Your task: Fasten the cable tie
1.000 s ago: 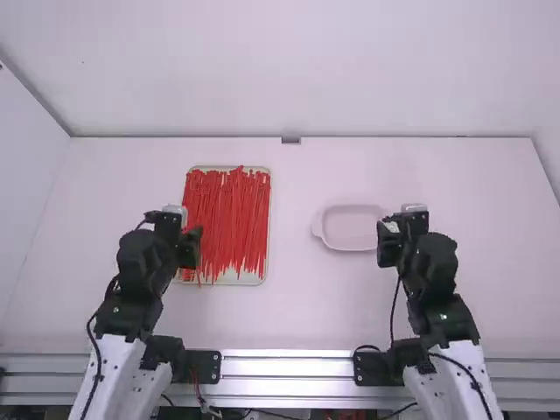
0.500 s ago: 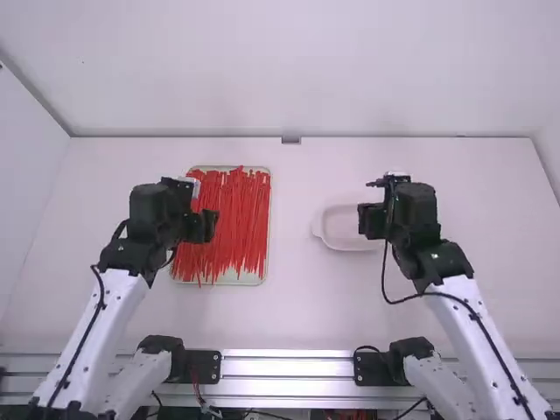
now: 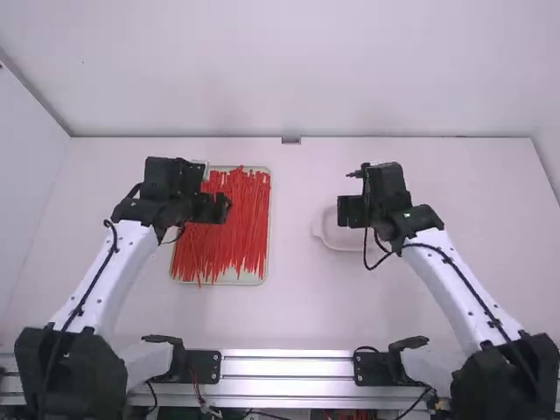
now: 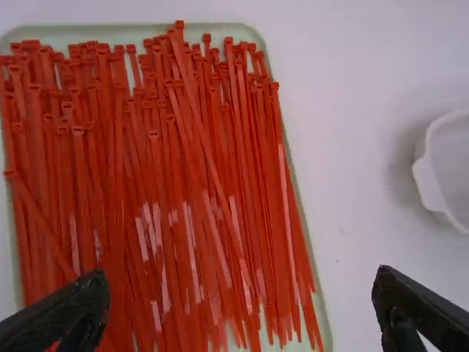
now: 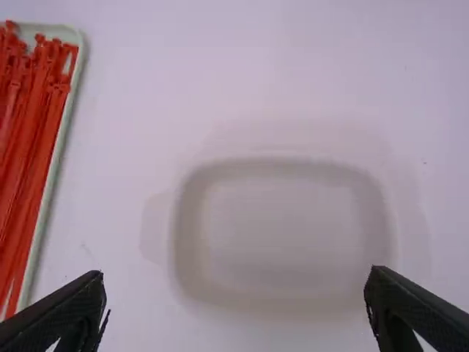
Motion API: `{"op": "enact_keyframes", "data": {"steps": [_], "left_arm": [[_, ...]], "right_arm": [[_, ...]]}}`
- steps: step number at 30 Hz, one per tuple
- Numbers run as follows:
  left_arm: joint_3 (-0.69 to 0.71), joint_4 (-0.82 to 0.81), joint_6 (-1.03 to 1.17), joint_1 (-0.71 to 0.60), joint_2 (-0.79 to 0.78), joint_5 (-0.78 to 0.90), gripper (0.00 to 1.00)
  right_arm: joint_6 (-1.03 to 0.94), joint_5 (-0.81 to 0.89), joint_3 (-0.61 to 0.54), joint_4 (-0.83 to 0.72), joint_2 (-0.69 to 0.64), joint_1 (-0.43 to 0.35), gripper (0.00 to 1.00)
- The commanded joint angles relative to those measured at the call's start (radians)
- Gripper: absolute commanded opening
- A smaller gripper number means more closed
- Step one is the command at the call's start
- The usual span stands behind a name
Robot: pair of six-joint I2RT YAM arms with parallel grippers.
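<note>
1. Left gripper (image 4: 236,317) swings out over the red cable ties (image 3: 226,226) heaped on their tray (image 3: 266,259), spread wide, empty.
2. Right gripper (image 5: 234,312), also spread, arrives above the white dish (image 3: 327,233).
3. Picking one up looks next.

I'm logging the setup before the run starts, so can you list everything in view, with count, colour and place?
cable ties: a dense pile, too many to count, red, lying on the tray
tray: one, pale, on the table left of the middle
dish: one, white, empty, on the table right of the middle
table: one, white, under everything
bracket: one, small, grey, at the table's far edge
rail: one, silver, along the near edge
left gripper: one, black, open, above the cable ties
right gripper: one, black, open, above the dish
</note>
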Motion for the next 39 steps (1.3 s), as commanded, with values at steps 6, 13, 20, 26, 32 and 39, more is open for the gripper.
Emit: {"op": "enact_keyframes", "data": {"steps": [6, 13, 20, 26, 32, 39], "left_arm": [[0.073, -0.025, -0.028, -0.013, 0.063, 0.033, 0.99], [0.078, -0.016, -0.033, -0.008, 0.069, 0.021, 0.99], [0.078, -0.016, -0.033, -0.008, 0.069, -0.014, 0.99], [0.078, -0.001, -0.033, -0.008, 0.069, -0.015, 0.99], [0.079, 0.012, -0.087, -0.007, 0.069, -0.099, 0.99], [0.079, 0.061, -0.093, -0.007, 0.069, -0.121, 0.99]], "right_arm": [[0.025, 0.009, 0.088, -0.039, 0.013, 0.034, 0.98], [0.080, 0.013, 0.092, -0.042, 0.003, 0.037, 0.98], [0.069, 0.013, 0.092, -0.077, 0.003, 0.038, 0.98], [0.069, 0.013, 0.092, -0.088, 0.003, 0.037, 0.98], [0.069, 0.013, 0.092, -0.080, 0.003, 0.048, 0.99], [0.053, 0.013, 0.092, -0.064, 0.004, 0.050, 0.99]]}}
